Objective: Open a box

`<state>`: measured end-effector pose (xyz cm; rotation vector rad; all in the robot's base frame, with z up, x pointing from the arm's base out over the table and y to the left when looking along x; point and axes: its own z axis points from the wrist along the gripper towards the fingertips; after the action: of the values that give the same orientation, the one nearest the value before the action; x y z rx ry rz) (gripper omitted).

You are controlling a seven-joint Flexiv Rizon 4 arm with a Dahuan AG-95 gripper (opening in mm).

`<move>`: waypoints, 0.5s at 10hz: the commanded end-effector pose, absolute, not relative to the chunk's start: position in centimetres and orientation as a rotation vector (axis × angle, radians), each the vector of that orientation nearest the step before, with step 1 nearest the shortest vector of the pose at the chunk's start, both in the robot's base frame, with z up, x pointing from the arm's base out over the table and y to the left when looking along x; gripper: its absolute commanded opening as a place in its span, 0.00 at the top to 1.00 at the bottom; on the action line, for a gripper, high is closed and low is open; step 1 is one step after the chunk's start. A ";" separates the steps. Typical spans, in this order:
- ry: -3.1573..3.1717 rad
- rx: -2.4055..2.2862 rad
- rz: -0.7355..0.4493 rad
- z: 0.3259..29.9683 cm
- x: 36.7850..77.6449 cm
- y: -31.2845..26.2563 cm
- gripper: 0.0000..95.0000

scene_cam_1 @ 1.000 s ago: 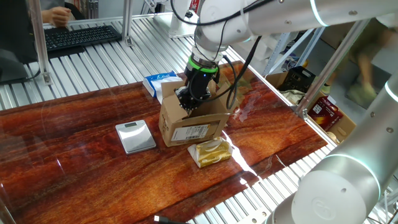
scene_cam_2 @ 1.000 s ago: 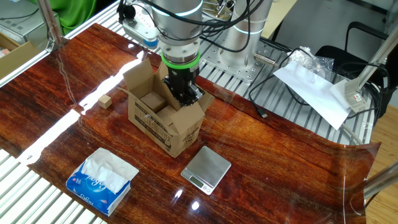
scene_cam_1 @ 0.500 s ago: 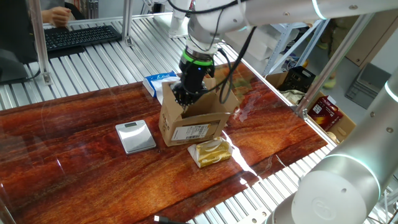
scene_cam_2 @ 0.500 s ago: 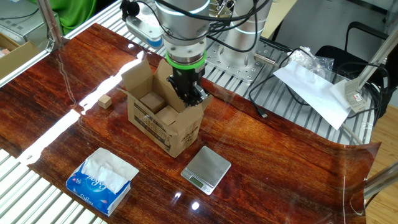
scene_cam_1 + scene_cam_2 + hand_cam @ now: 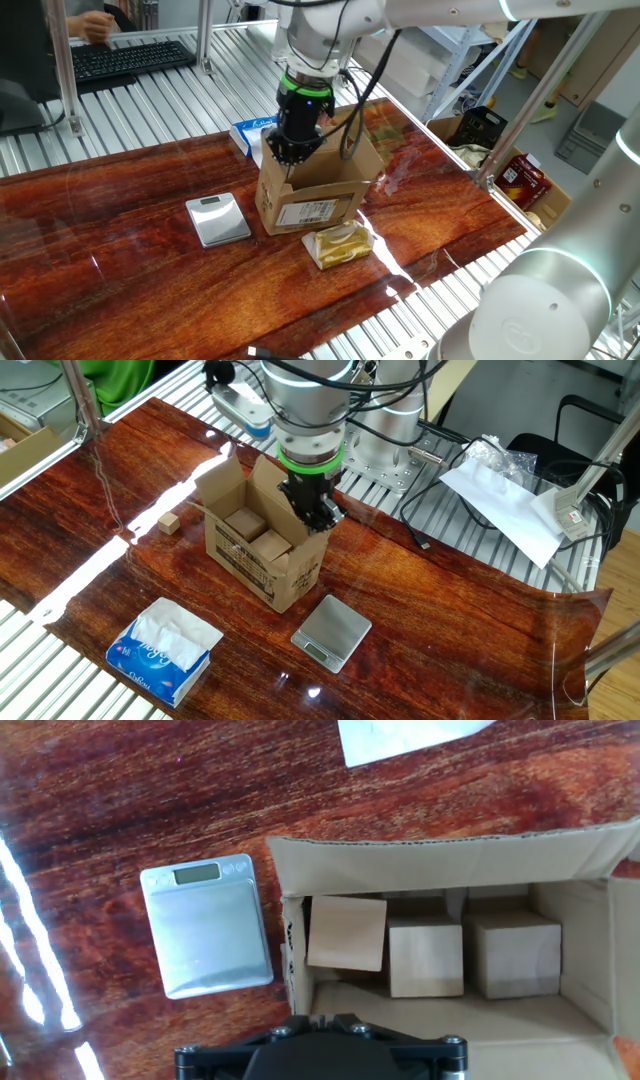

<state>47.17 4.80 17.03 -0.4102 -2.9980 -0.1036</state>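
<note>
It was a robotics lab: aluminium-slat bench (image 5: 150, 95), wood-grain tabletop (image 5: 120, 260), keyboard (image 5: 130, 55), loose cables (image 5: 430, 510), digital scale (image 5: 332, 632).

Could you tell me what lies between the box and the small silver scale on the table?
Nothing: in the hand view only bare wooden table separates the box from the scale.

A glossy red-brown wooden table (image 5: 120, 215) lies beneath the end effector (image 5: 284, 153), ribbed metal benching (image 5: 140, 105) bordering it behind.
</note>
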 end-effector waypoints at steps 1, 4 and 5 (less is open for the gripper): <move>-2.995 -0.445 -0.086 17.1 47.3 5.8 1.00; -2.993 -0.504 -0.077 16.3 47.6 7.3 1.00; -2.993 -0.515 -0.075 16.2 47.7 7.7 1.00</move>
<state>47.69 7.90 16.00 -0.5214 -2.9935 -0.0737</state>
